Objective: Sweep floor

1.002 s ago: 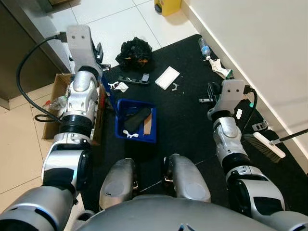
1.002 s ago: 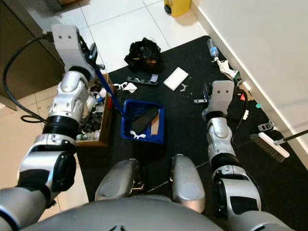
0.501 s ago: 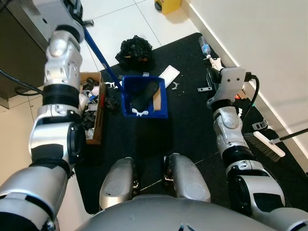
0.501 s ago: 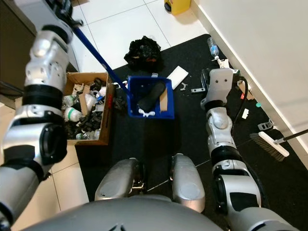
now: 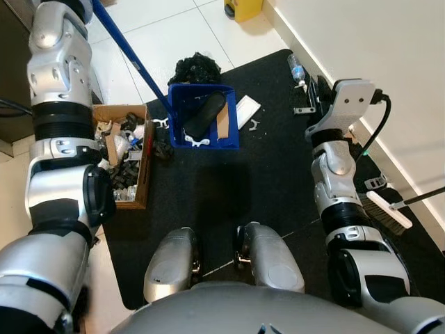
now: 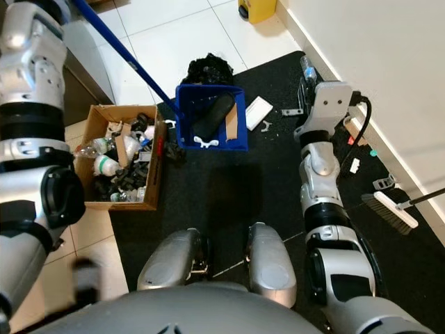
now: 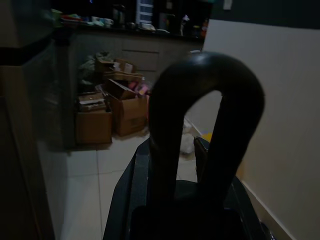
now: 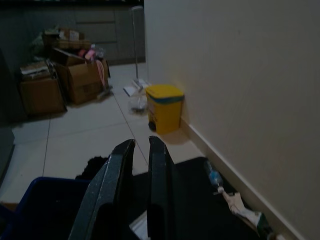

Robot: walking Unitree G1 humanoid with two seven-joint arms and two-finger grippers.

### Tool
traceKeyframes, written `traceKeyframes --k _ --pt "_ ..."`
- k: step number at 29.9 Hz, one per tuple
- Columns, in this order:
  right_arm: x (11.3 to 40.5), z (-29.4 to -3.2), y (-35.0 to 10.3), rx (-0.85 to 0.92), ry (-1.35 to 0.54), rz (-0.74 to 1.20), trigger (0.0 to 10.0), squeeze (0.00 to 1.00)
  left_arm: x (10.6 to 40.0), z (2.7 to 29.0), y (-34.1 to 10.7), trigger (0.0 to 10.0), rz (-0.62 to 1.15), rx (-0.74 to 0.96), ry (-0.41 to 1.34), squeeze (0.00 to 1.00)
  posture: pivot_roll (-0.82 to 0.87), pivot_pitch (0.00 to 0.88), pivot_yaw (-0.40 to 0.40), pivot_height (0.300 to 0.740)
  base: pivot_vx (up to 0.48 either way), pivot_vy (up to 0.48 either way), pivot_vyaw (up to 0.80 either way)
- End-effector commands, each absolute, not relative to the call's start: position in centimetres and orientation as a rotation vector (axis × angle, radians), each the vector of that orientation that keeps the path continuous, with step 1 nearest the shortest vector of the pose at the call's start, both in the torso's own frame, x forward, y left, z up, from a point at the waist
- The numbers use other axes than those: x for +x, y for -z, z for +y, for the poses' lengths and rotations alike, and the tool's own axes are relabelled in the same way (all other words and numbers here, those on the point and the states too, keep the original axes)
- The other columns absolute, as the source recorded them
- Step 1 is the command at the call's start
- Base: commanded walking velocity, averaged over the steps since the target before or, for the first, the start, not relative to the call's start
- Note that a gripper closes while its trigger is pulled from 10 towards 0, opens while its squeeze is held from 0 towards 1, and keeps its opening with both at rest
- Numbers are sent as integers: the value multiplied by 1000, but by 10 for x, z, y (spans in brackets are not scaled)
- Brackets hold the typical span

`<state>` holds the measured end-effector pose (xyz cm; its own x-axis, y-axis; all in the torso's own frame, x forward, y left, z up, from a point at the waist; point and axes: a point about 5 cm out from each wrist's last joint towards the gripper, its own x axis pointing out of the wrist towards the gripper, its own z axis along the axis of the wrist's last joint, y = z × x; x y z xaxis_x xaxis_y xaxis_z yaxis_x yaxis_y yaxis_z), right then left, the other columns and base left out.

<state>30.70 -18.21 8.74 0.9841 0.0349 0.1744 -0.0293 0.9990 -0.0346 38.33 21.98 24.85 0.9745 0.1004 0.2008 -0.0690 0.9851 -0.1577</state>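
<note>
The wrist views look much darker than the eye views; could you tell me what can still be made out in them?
Left wrist view: dim, a black loop handle blurred up close, cardboard boxes behind. Right wrist view: dim but sharper, the right gripper dark, a yellow bin by the wall. Eye views: bright, slight blur at the lower left of the right eye view.

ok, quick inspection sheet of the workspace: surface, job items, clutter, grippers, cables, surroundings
Surface: black mat over pale tiled floor.
Job's things: blue dustpan on a long blue handle, holding a dark object and a brown piece; broom head lying on the mat by the wall.
Clutter: black bag, white flat piece, bottle, small scraps on the mat.
Grippers: left gripper raised, wrapped around a dark loop; right gripper fingers nearly together, holding nothing, over the mat.
Cables: black cable at right wrist.
Surroundings: cardboard box of rubbish, yellow bin, white wall.
</note>
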Motion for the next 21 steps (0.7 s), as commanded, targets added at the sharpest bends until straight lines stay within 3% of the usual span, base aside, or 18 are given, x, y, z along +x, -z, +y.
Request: traceKeyframes --k 1,8,21 --pt "309 -179 -90 -39 -47 -175 10000 0 379 229 -274 10000 -302 -150 -107 0 84 0 48 740 0 0 0" --pt "309 -181 -89 -46 -39 -165 10000 0 377 228 -267 10000 -281 -123 -115 0 82 0 45 740 0 0 114" --pt "307 -186 -86 -48 -9 -145 10000 0 376 222 -261 10000 -262 -106 -104 0 77 0 46 740 0 0 753"
